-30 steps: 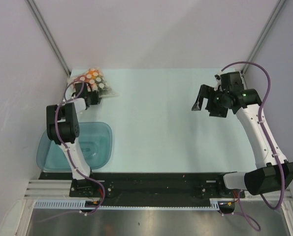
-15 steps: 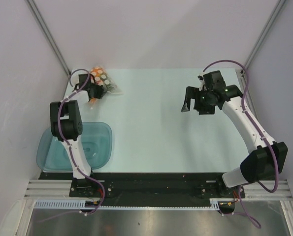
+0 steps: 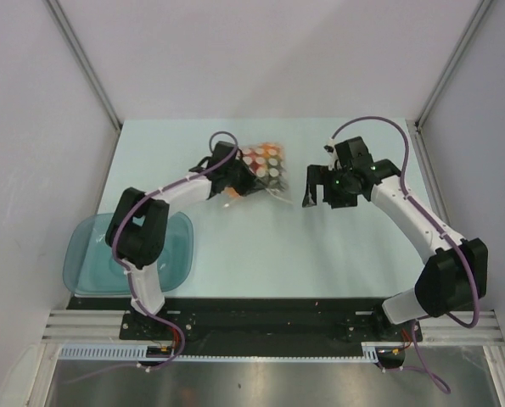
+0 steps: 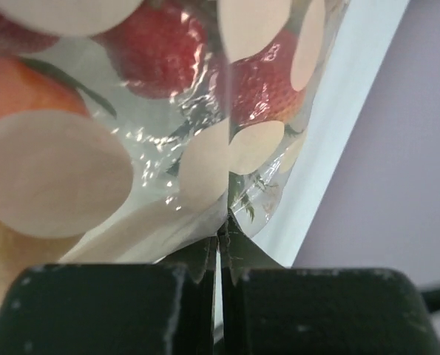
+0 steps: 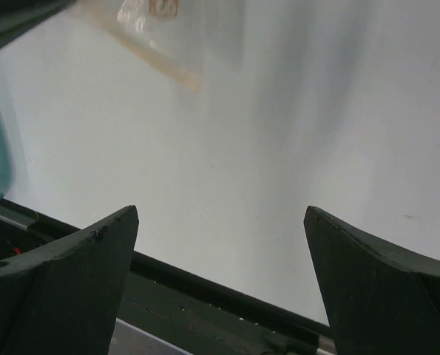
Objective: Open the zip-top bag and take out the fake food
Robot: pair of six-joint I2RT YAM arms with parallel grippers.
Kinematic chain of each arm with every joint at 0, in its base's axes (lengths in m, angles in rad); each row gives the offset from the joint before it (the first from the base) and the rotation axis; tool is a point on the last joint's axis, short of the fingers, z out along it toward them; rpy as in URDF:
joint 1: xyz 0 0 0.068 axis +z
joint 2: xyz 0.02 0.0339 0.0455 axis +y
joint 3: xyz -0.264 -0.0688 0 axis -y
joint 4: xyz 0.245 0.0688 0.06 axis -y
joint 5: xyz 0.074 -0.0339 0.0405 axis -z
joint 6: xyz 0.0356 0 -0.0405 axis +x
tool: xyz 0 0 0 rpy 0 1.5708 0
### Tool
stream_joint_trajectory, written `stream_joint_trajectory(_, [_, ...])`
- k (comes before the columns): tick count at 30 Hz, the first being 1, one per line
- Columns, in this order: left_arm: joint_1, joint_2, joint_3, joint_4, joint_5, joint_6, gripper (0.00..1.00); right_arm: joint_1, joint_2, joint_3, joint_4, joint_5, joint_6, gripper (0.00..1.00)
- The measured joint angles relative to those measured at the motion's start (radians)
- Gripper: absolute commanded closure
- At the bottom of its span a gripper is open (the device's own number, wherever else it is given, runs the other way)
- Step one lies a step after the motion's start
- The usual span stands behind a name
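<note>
The zip-top bag (image 3: 265, 164), clear with pale, orange and red dots, hangs near the table's back middle. My left gripper (image 3: 238, 179) is shut on its edge; in the left wrist view (image 4: 221, 235) the bag (image 4: 131, 148) fills the frame with red strawberry-like fake food (image 4: 157, 44) and an orange piece (image 4: 20, 81) inside. My right gripper (image 3: 313, 193) is open and empty just right of the bag, above the table. In the right wrist view (image 5: 221, 222) the bag's clear edge (image 5: 149, 44) shows at the upper left.
A teal translucent tray (image 3: 91, 259) sits at the near left, partly under the left arm. The pale table (image 3: 260, 246) spreads between the arms. Walls and metal posts close in the back and sides.
My left gripper has carried the bag from the far-left back corner rightward to the table's back middle. My right gripper has moved left towards the bag, still open.
</note>
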Motion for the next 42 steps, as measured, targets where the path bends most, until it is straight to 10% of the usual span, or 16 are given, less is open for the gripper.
stream_joint_trajectory(3, [-0.091, 0.000, -0.010, 0.003, 0.030, -0.009, 0.86, -0.051, -0.001, -0.109, 0.048, -0.047, 0.089, 0.00])
stream_joint_trajectory(8, [-0.184, 0.001, -0.027, 0.003, 0.081, 0.027, 0.15, -0.121, -0.010, -0.201, 0.053, -0.081, 0.187, 0.00])
stream_joint_trajectory(23, [0.019, -0.230, -0.079, -0.223, 0.183, 0.568, 0.43, -0.143, -0.172, -0.275, 0.070, -0.157, 0.202, 0.00])
stream_joint_trajectory(42, [0.212, 0.126, 0.055, -0.507, 0.314, 0.880, 0.40, -0.134, -0.290, -0.334, 0.061, -0.192, 0.163, 0.00])
